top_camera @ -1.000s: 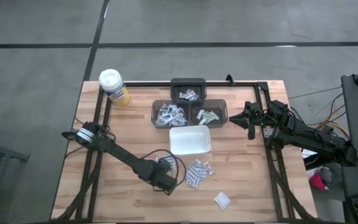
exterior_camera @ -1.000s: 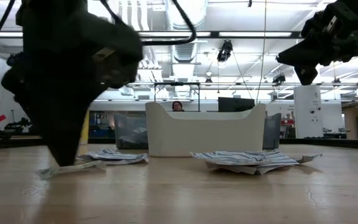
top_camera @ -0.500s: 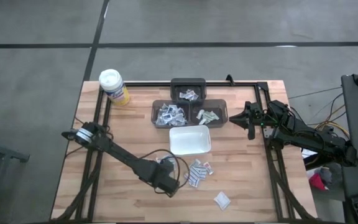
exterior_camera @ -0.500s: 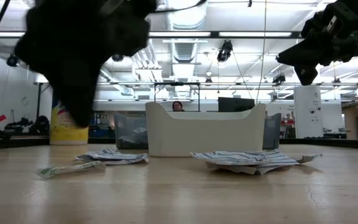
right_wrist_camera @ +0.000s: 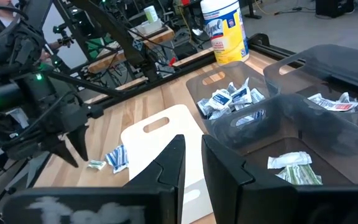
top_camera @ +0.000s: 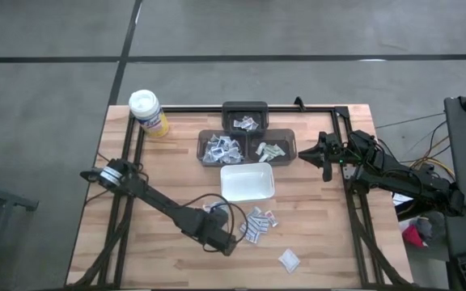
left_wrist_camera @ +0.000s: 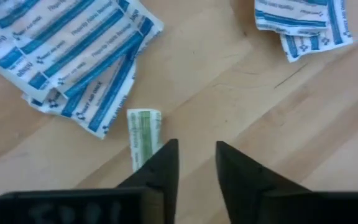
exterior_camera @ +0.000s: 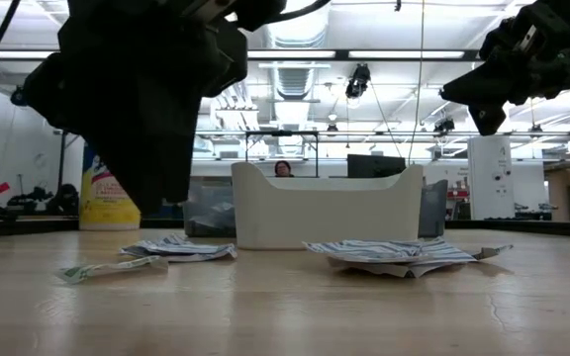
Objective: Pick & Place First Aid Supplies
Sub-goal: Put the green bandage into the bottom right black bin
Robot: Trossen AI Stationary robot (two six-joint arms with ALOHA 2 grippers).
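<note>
The first aid supplies lie loose on the wooden table: a pile of white packets with blue print (top_camera: pixel 257 225) (left_wrist_camera: pixel 67 56), one apart (top_camera: pixel 289 259), and a small greenish packet (left_wrist_camera: pixel 143 132) (exterior_camera: pixel 107 268) flat on the wood. My left gripper (top_camera: pixel 219 236) (left_wrist_camera: pixel 196 163) hangs above the table beside the greenish packet, pointing steeply down. It is open by a narrow gap, with only bare wood between the fingers. My right gripper (top_camera: pixel 307 153) (right_wrist_camera: pixel 193 157) waits raised at the table's right side, slightly open and holding nothing.
A white tray (top_camera: pixel 247 181) stands just beyond the pile. Behind it, three dark bins (top_camera: pixel 221 147) (top_camera: pixel 271 147) (top_camera: pixel 244 116) hold sorted packets. A yellow canister with a white lid (top_camera: pixel 148 111) stands at the far left. A black frame runs along the table's edges.
My left gripper has risen from the table, where its tip stood at the greenish packet. It has also shifted a little toward the pile of blue-printed packets. The greenish packet has stayed flat on the wood.
</note>
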